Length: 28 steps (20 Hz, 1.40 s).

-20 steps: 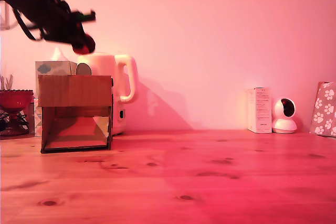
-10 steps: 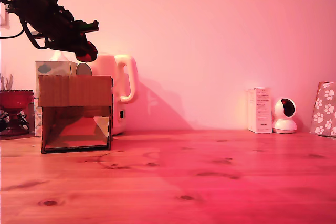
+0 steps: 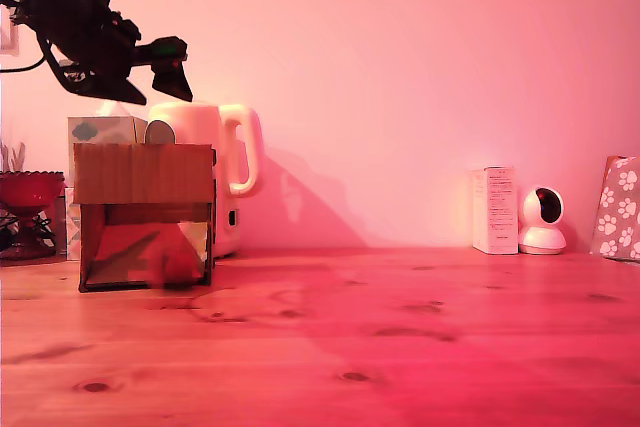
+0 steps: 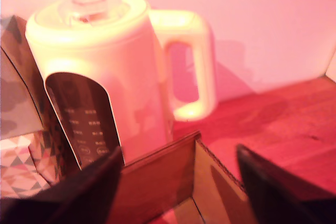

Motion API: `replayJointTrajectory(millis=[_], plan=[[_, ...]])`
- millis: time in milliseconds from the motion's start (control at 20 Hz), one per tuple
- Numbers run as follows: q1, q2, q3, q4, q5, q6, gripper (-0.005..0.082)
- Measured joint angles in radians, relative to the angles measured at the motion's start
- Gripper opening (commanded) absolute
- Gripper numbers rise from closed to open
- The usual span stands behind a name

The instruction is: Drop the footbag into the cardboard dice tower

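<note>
In the upper left of the exterior view my gripper (image 3: 172, 72) is wide and empty above the cardboard dice tower (image 3: 144, 173) — a reddish blur, I think the footbag (image 3: 182, 263), sits at the opening's lower right — soft, light, easy to squeeze anywhere.

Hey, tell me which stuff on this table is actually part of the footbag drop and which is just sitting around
Part of the job:
cardboard dice tower
footbag, blurred, low in the tower's front opening
gripper, open above the tower

Just lying about:
white kettle
tissue box
dark red bowl
white carton
small white camera
paw-print bag
</note>
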Motion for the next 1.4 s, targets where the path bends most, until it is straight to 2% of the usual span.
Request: replayJointTrajectory(millis=[50, 100, 150, 200, 250, 300, 350, 450, 850, 1250, 1400], plan=[[-0.002, 0.0, 0.0, -0.024, 0.0, 0.0, 0.0598], [-0.003, 0.0, 0.0, -0.05, 0.0, 0.0, 0.0489], [-0.006, 0.0, 0.001, -0.078, 0.0, 0.0, 0.032], [-0.01, 0.0, 0.001, -0.105, 0.001, 0.0, 0.011], [-0.015, -0.003, 0.001, -0.132, 0.006, 0.0, -0.0034], [-0.021, -0.008, 0.001, -0.156, 0.016, 0.0, 0.0005], [-0.026, -0.016, 0.001, -0.171, 0.037, 0.0, -0.0025], [-0.035, -0.041, 0.001, -0.195, 0.078, 0.0, -0.0024], [-0.048, -0.095, 0.004, -0.355, 0.105, 0.0, -0.0024], [-0.047, -0.096, -0.003, -0.381, 0.158, 0.0, -0.0024], [-0.047, -0.12, -0.106, -0.327, 0.161, -0.002, -0.0024]])
